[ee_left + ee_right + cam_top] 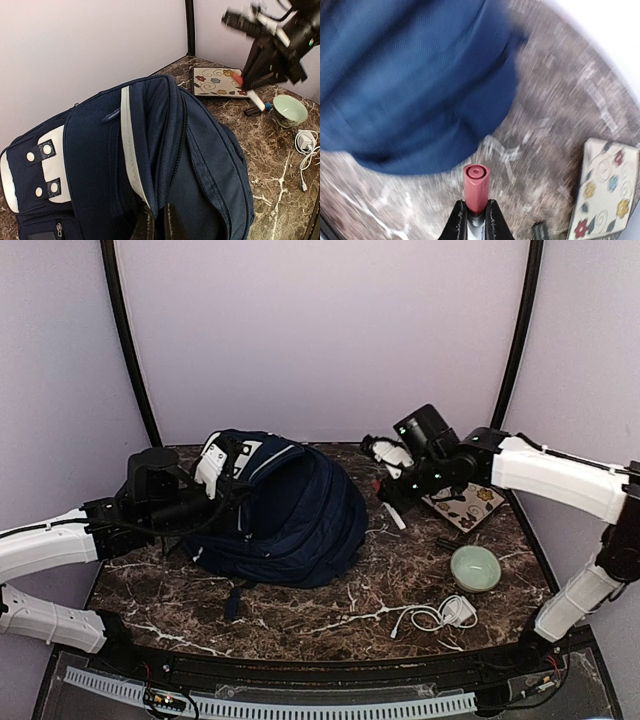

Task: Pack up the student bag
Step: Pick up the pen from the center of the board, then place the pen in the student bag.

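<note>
The student bag [290, 510], a big navy backpack with white trim, lies on the marble table left of centre. My left gripper [159, 225] is shut on a fold of the bag's [190, 165] fabric beside an open zipper, next to a white stripe; in the top view it [210, 502] sits at the bag's left side. My right gripper [476, 212] is shut on a marker [477, 187] with a red cap and white body. It hangs above the table just right of the bag [410, 75], and the top view shows the marker [395, 515] pointing down.
A flower-patterned notebook [465, 505] lies at the back right. A pale green bowl [475, 567] and a white charger with its cable [455, 612] sit near the front right. A small dark object [445, 543] lies between notebook and bowl.
</note>
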Robot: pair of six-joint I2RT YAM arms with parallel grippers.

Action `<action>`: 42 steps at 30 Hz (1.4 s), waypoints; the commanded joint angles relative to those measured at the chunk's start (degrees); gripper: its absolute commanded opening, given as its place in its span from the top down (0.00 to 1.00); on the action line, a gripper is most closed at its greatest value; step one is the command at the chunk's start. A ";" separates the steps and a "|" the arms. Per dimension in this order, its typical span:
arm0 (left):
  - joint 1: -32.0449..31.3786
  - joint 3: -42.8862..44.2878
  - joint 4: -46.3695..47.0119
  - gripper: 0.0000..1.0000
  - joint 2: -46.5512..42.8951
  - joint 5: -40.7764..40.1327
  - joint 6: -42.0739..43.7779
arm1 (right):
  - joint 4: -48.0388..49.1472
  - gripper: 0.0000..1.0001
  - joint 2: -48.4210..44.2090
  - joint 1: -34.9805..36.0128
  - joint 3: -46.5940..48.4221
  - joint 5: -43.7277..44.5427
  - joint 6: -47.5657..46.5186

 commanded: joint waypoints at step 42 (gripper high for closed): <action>0.55 2.08 4.90 1.00 -3.40 3.29 -0.07 | 16.32 0.44 -1.47 9.00 3.00 9.14 25.10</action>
